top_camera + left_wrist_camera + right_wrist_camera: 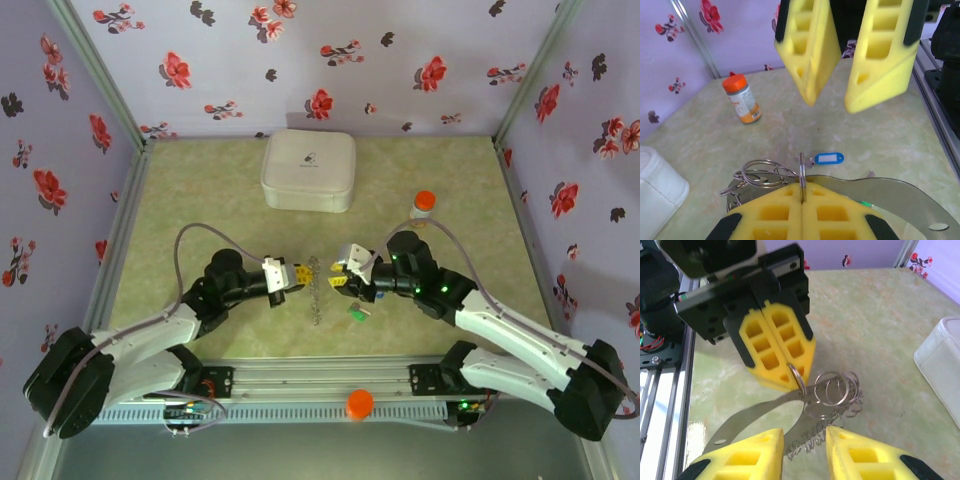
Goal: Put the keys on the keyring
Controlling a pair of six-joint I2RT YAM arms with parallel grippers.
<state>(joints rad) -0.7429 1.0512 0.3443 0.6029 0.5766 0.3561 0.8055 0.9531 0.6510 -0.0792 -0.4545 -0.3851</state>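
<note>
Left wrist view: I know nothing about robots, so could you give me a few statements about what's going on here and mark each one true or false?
1. The left gripper is shut on a silver ring of the keyring. True.
2. The right gripper is clamped on the blue-tagged key. False: its jaws stand apart, and that key lies on the table.
3. The orange-capped bottle lies on its side. False: it stands upright.
4. The white case sits at the left edge of this view. True.
</note>
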